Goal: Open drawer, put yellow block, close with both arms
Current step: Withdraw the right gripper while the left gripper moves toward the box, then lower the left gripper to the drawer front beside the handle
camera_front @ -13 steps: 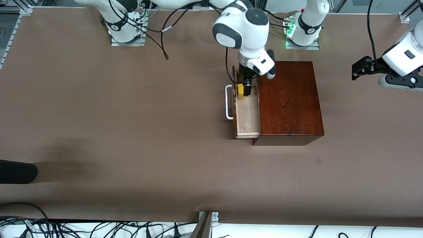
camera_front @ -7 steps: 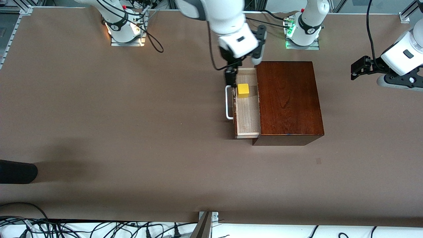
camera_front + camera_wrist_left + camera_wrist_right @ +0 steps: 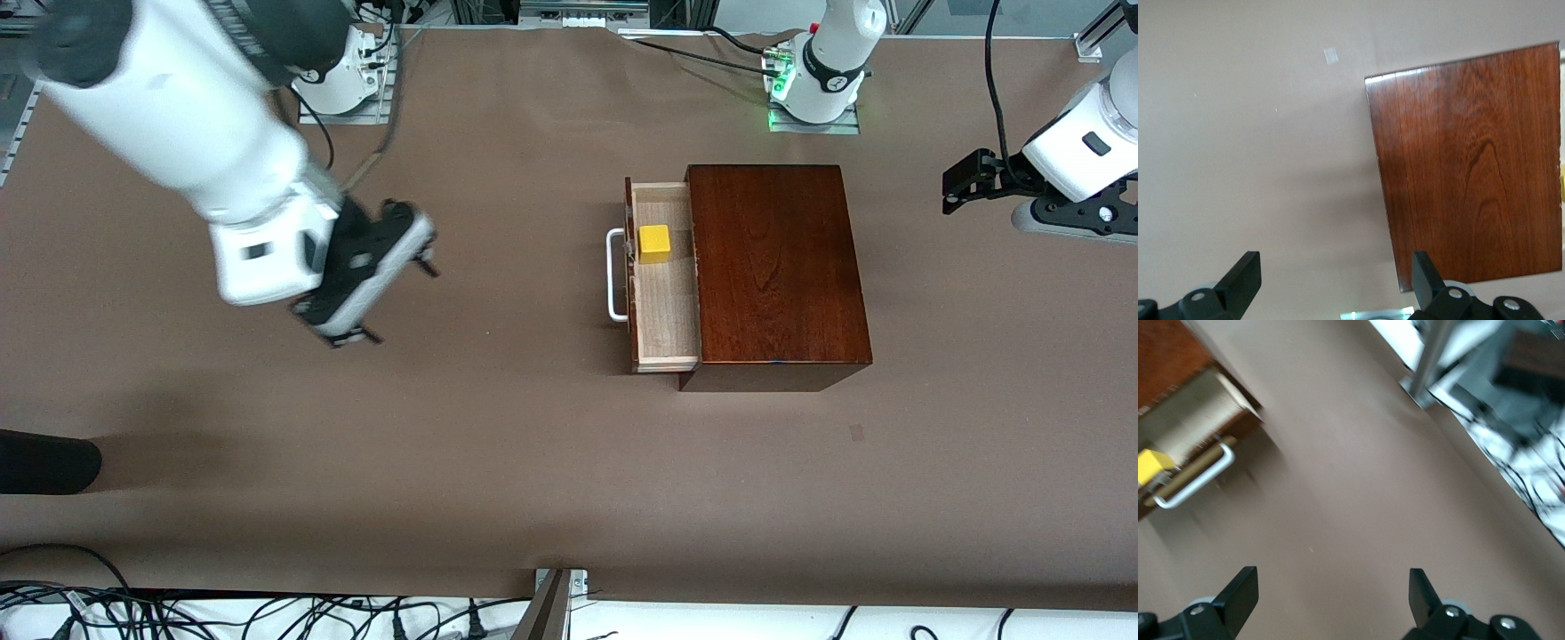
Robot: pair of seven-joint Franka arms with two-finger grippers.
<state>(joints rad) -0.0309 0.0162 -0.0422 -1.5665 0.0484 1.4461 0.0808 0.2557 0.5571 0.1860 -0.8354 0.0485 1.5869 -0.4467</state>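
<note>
The right gripper (image 3: 378, 276) hung over bare tabletop toward the right arm's end of the table, well apart from the drawer (image 3: 665, 293), its black fingers (image 3: 1238, 593) spread wide with nothing between them. Away from it, toward the left arm's end, the pale, fine-grained wooden drawer stood pulled out of a glossy mahogany-coloured box (image 3: 773, 267) with a flat rectangular top showing dark grain. The small, plain-faced yellow block (image 3: 654, 243) sat inside the drawer, against its dark reddish-brown front, in the half farther from the front camera. A white metal bar handle (image 3: 615, 276), bent into a squared loop, stood on that front, facing the right gripper. The left gripper (image 3: 965, 182) waited in the air over the table (image 3: 498, 444) at the left arm's end, apart from the box, its fingers (image 3: 1245, 277) likewise wide apart and holding nothing. The table was covered in a smooth matte brown sheet, and black cables (image 3: 267, 613) lay tangled along the edge nearest the front camera. A green-lit arm base (image 3: 813, 89) stood just past the box.
</note>
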